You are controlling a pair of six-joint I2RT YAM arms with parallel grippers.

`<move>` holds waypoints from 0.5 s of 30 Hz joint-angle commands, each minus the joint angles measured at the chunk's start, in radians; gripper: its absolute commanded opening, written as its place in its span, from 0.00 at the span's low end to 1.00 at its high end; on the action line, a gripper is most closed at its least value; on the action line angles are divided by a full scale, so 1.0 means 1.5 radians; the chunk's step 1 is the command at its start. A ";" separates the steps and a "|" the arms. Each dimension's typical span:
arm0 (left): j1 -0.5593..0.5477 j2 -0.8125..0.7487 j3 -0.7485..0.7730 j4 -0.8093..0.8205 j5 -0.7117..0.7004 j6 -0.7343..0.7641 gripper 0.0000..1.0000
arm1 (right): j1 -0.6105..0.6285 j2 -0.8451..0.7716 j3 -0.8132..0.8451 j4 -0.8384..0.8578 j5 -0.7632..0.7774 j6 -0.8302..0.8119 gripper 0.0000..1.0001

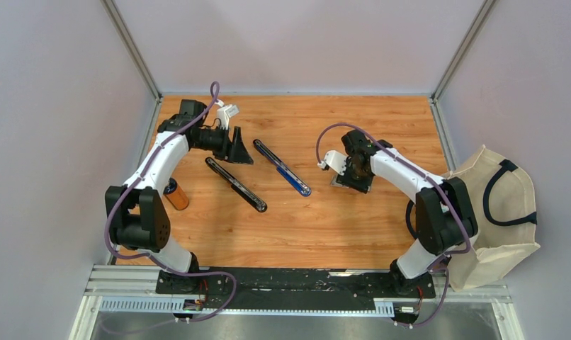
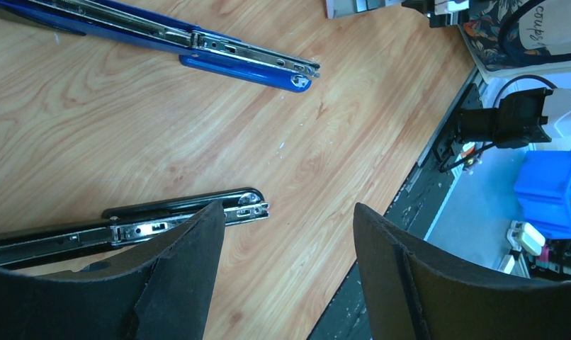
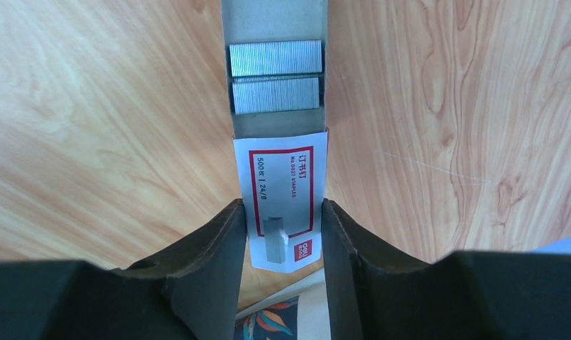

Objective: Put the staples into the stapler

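Two staplers lie opened flat on the wooden table: a black one (image 1: 234, 184) and a blue one (image 1: 281, 166). My left gripper (image 1: 241, 152) is open and empty, high above the table, between the staplers' far ends; in the left wrist view (image 2: 286, 227) the black stapler (image 2: 190, 216) passes behind the left finger and the blue stapler (image 2: 198, 42) lies beyond. My right gripper (image 1: 350, 177) is right of the blue stapler. In the right wrist view (image 3: 281, 219) its fingers are on either side of the small white box with the red label (image 3: 281, 191), whose tray is slid out, showing two grey staple strips (image 3: 275, 78).
An orange cylinder (image 1: 176, 195) lies by the left arm. A beige cloth bag (image 1: 499, 212) hangs off the table's right edge. Grey walls close in the left, back and right sides.
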 commanded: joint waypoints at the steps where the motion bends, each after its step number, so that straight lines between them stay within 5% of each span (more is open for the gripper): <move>1: 0.006 -0.032 -0.005 -0.012 0.021 0.029 0.75 | -0.007 0.033 -0.012 0.056 -0.009 -0.037 0.45; 15: 0.026 -0.068 -0.030 -0.032 0.038 0.047 0.75 | -0.010 0.072 -0.062 0.160 0.058 -0.074 0.73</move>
